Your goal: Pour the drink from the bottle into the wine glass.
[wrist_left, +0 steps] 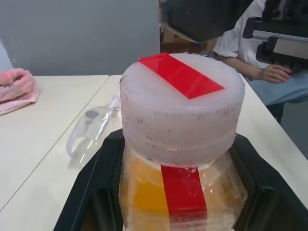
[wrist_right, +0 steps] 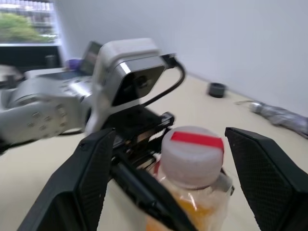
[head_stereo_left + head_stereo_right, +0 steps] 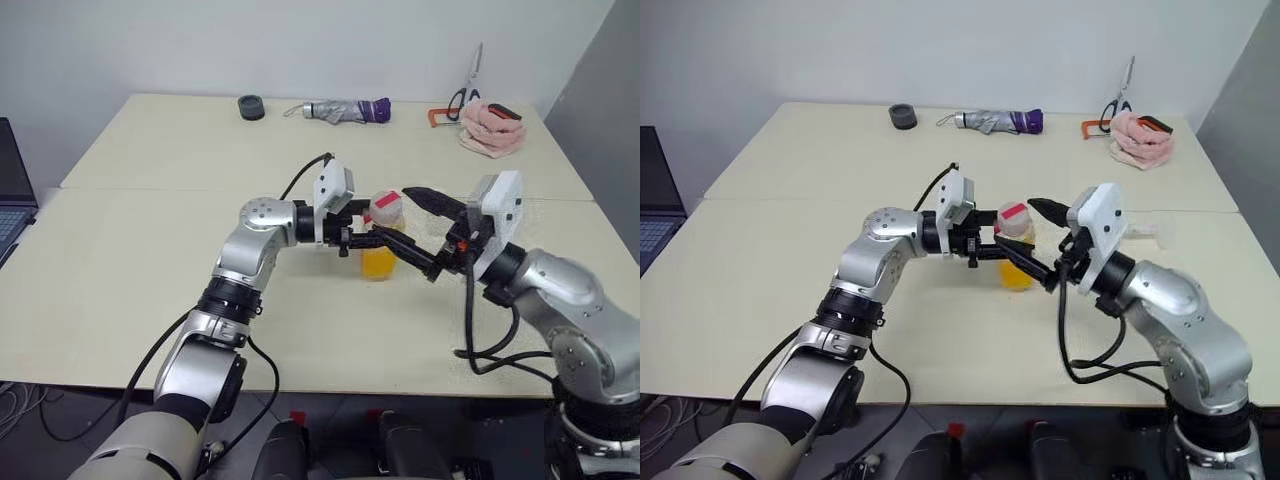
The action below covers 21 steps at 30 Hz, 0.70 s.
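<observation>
A laptop (image 3: 12, 195) lies at the table's (image 3: 130, 290) far-left edge, well away from both pincers. The left gripper (image 3: 352, 240) reaches in level from the left and is clamped on the bottle (image 3: 381, 245) just below its cap, its black fingers (image 1: 86, 192) pressing either side of the clear body. The bottle stands upright, lifted a little off the table. It holds the drink (image 3: 378, 264) — bright orange, filling the lower part beneath the pincer — and a red strip runs down the side and across the white cap (image 1: 182, 103).

Just to the right, the right gripper (image 3: 1038, 240) faces the bottle with its jaws spread wide, one finger (image 2: 89, 178) to each side of the cap and neither one touching it.

Beyond the right gripper, farther right and back on the table, the wine glass (image 1: 91, 132) lies on its side, well apart from the bottle.

Along the far edge, well behind both pincers, sit a dark round object (image 3: 251, 106), a folded umbrella (image 3: 345, 110), scissors (image 3: 468, 85) and a pink cloth (image 3: 492, 128). In the left wrist view a person's hand (image 1: 274, 73) rests past the table.
</observation>
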### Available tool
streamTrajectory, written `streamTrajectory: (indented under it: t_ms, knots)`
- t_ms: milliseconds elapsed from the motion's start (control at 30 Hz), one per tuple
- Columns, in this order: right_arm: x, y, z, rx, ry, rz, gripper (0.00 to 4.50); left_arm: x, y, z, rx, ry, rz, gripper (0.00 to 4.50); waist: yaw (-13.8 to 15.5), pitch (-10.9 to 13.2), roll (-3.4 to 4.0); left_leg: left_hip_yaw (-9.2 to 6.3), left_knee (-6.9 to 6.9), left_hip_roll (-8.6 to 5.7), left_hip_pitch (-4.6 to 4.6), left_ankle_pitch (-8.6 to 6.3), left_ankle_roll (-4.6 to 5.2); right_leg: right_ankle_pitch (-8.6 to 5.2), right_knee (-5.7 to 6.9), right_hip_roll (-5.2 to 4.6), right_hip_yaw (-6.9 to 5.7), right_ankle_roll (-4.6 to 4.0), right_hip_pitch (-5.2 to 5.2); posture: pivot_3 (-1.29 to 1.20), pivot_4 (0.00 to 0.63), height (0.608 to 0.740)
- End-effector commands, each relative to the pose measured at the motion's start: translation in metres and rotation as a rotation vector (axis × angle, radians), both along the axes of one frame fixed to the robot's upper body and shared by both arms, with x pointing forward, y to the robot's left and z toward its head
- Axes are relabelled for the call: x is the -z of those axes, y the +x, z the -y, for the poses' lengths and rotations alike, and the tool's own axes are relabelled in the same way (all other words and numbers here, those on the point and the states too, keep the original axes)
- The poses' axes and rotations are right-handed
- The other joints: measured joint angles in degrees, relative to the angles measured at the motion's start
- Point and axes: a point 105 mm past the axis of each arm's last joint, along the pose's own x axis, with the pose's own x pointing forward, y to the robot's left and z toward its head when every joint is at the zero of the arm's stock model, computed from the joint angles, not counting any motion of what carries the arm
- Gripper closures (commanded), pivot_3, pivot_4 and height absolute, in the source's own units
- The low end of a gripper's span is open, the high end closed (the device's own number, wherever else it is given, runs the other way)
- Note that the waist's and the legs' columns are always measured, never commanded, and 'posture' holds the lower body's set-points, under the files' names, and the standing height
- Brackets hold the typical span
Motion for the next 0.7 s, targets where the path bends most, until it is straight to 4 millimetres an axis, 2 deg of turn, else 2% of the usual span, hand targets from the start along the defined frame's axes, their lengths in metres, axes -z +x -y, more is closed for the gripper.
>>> streamTrajectory:
  t_ms: [33, 200, 433, 700]
  knots:
    - [-0.009, 0.005, -0.002, 0.156, 0.005, 0.070, 0.63, -0.015, 0.000, 0.004, 0.019, -0.026, 0.041, 2.28, 0.03, 0.00, 0.00, -0.03, 0.00, 0.00, 0.00, 0.00, 0.00, 0.00, 0.01, 0.01, -0.03, 0.00, 0.00, 0.00, 0.150, 0.740]
    - [-0.004, 0.015, -0.004, 0.233, 0.016, 0.058, 0.63, -0.015, 0.001, 0.007, 0.030, -0.024, 0.042, 2.28, 0.13, 0.00, 0.00, -0.02, 0.01, -0.01, -0.03, 0.02, -0.03, 0.00, -0.02, 0.02, -0.03, -0.01, 0.00, 0.00, 0.150, 0.740]
    - [0.004, 0.015, -0.010, 0.204, -0.004, 0.035, 0.63, -0.014, 0.003, 0.008, 0.036, -0.015, 0.050, 2.28, 0.11, 0.00, 0.00, -0.01, -0.02, -0.02, -0.05, 0.02, -0.02, -0.01, -0.07, 0.00, -0.03, -0.01, -0.01, 0.00, 0.150, 0.740]
    - [-0.001, 0.021, -0.009, 0.227, 0.026, 0.053, 0.63, -0.011, 0.003, 0.005, 0.030, -0.003, 0.057, 2.28, 0.10, 0.00, 0.00, -0.02, -0.02, -0.01, -0.05, 0.01, -0.02, -0.01, -0.06, 0.01, -0.03, -0.02, -0.01, 0.00, 0.150, 0.740]
